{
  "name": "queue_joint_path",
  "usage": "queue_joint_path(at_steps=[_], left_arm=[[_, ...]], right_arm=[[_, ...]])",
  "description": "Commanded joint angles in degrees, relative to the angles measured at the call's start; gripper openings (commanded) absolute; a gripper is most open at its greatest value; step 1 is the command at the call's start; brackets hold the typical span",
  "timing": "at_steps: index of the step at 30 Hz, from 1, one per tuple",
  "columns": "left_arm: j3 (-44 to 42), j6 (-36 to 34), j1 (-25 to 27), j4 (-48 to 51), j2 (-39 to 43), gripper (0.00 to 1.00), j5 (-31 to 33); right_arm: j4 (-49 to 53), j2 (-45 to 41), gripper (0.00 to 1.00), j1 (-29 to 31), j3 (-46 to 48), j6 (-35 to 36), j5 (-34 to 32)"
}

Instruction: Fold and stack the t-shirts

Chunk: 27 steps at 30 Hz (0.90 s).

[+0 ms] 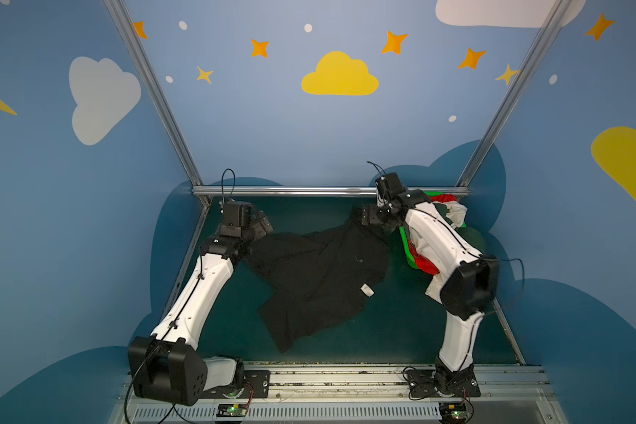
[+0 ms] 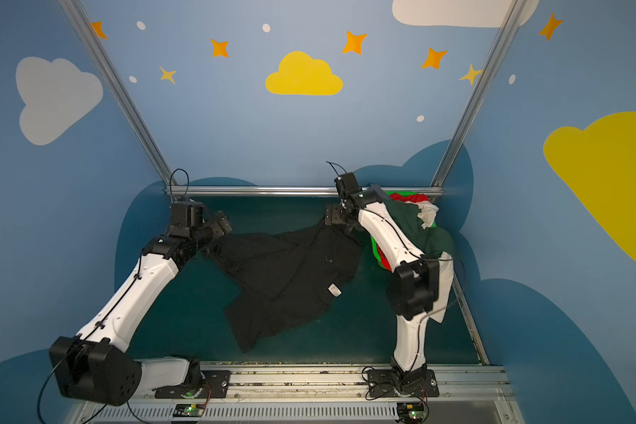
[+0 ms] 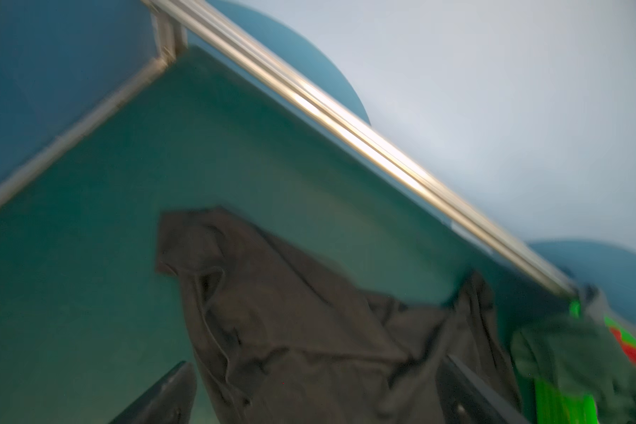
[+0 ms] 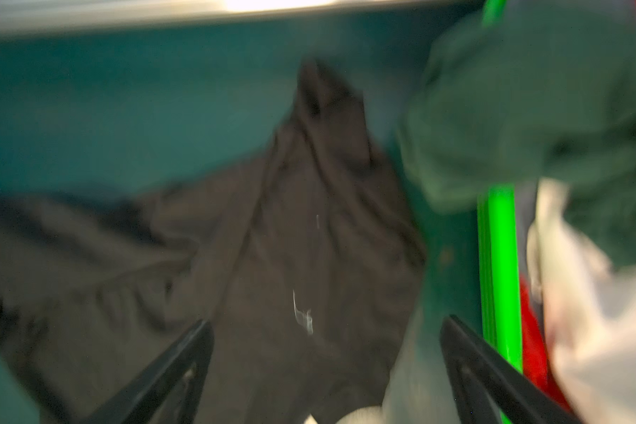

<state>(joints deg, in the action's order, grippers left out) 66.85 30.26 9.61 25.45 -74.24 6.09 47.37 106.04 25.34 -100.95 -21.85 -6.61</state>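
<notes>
A large black t-shirt [image 1: 320, 271] [image 2: 291, 271] lies crumpled on the teal table, a white label showing near its right edge. My left gripper [image 1: 263, 224] [image 3: 316, 389] hovers open over the shirt's far left corner, its fingers wide apart above loose cloth [image 3: 291, 312]. At the shirt's far right corner my right gripper [image 1: 368, 216] [image 4: 324, 352] is open too, black fabric [image 4: 291, 238] lying slack below it. Dark green [image 2: 412, 224], white [image 2: 428, 213] and red [image 2: 401, 198] t-shirts are heaped at the back right.
The heap sits in and spills over a bright green plastic basket [image 1: 406, 242] [image 4: 500, 257], right beside my right forearm. A metal rail [image 1: 291, 191] bounds the table's back edge, with more rails along both sides. Teal tabletop [image 1: 401, 323] shows in front of the black shirt.
</notes>
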Motion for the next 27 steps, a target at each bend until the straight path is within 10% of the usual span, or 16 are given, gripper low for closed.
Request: queue_joint_path(at_steps=[1, 12, 27], left_arm=[[-5.45, -0.55, 3.99, -2.91, 0.50, 1.00, -1.34], [-8.44, 0.07, 19.03, -5.76, -13.45, 0.91, -6.08], [-6.26, 2.23, 24.49, -1.25, -26.10, 0.66, -7.86]], right_arm=[[-13.10, -9.97, 0.95, 0.36, 17.08, -5.69, 4.60], [-21.65, -24.48, 0.95, 3.03, 49.66, -14.80, 15.49], [-31.79, -17.37, 0.93, 5.85, 54.59, -17.79, 20.86]])
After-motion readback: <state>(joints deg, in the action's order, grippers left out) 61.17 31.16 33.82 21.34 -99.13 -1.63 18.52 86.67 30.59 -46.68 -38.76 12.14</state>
